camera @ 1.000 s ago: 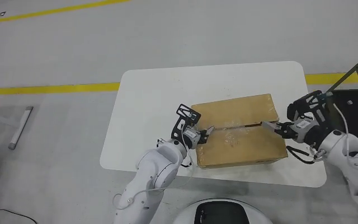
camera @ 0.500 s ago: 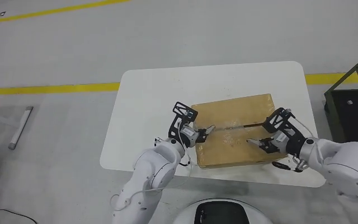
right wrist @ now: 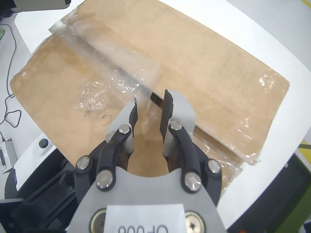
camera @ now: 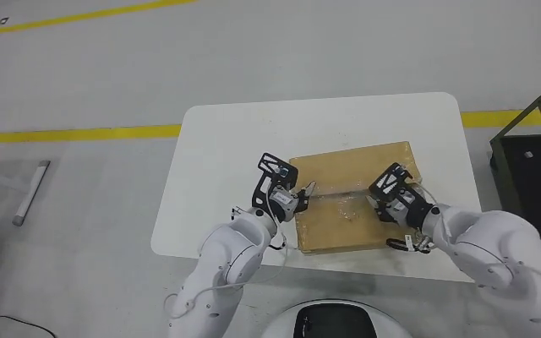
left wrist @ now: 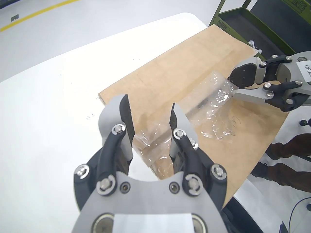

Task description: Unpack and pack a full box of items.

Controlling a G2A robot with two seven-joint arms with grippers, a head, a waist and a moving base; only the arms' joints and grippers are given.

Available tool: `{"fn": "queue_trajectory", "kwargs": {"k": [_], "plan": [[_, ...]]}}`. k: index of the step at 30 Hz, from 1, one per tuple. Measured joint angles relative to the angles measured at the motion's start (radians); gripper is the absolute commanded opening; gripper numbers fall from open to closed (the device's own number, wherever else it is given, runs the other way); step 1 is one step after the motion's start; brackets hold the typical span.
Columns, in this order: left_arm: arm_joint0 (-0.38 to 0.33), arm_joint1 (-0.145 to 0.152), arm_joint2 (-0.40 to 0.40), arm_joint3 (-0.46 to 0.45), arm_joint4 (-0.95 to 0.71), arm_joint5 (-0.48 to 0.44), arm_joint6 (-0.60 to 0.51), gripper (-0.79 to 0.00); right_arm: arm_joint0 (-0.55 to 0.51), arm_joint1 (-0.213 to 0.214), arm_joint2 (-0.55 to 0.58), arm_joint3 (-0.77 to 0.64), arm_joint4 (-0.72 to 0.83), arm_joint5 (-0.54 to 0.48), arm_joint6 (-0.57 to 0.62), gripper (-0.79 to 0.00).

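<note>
From my screen, the white table (camera: 220, 169) stands on a pale grey floor (camera: 254, 51) crossed by a yellow line (camera: 84, 133). A grey bar (camera: 30, 193) lies on the floor off to the robot's left, and a green cart (camera: 517, 165) is cut off at the view's edge on the right.

The cardboard box (camera: 355, 169) sits flat on the table's right half, close to the near edge, with its flaps down, so whatever is inside is hidden from me. Clear tape (right wrist: 109, 66) runs along the middle seam, crinkled and partly lifted off the cardboard.

The left gripper (left wrist: 148, 100) hangs at the left end of the seam with its fingers about half open over the taped corner, holding nothing. The right gripper (right wrist: 150, 98) is over the seam nearer the middle of the lid, with only a narrow gap between its fingers. The loose tape reaches its tips (I can't tell whether the film is caught there or just lying against them). Just beyond those tips a short dark slit (right wrist: 155, 101) shows in the seam.

There's a pen scribble (right wrist: 97, 116) on the near flap that I can't read. The arms cover part of the box's near edge in the top view.
</note>
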Motion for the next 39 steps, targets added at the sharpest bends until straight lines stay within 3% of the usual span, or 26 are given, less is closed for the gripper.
{"fn": "queue_trajectory", "kwargs": {"k": [2, 11, 13, 14, 15, 32, 36, 39], "plan": [[0.0, 0.0, -0.001, 0.0, -0.003, -0.003, 0.003, -0.48, 0.004, 0.0, -0.008, -0.005, -0.046, 0.013, -0.012, -0.785], [0.0, 0.0, -0.001, 0.009, -0.024, -0.011, 0.009, -0.594, 0.006, 0.005, -0.036, -0.08, -0.283, -0.042, -0.102, -0.785], [-0.003, -0.001, 0.003, 0.013, -0.026, -0.014, 0.011, -0.668, 0.007, 0.007, -0.046, -0.094, -0.346, -0.073, -0.119, -0.785], [-0.004, -0.001, 0.004, 0.015, -0.026, -0.014, 0.012, -0.763, 0.007, 0.008, -0.05, -0.099, -0.373, -0.089, -0.123, -0.785], [-0.005, -0.001, 0.006, 0.016, -0.026, -0.014, 0.013, -0.785, 0.007, 0.009, -0.053, -0.104, -0.396, -0.104, -0.125, -0.785], [-0.028, -0.013, 0.067, 0.081, -0.039, -0.007, 0.043, -0.785, -0.028, 0.013, -0.04, -0.127, -0.46, -0.193, -0.098, -0.77], [-0.038, -0.017, 0.087, 0.117, -0.019, 0.001, 0.048, -0.785, -0.03, 0.013, -0.036, -0.128, -0.463, -0.207, -0.096, -0.708], [-0.043, -0.019, 0.095, 0.128, -0.013, 0.01, 0.048, -0.785, -0.029, 0.013, -0.03, -0.129, -0.474, -0.2, -0.094, -0.52]]}}
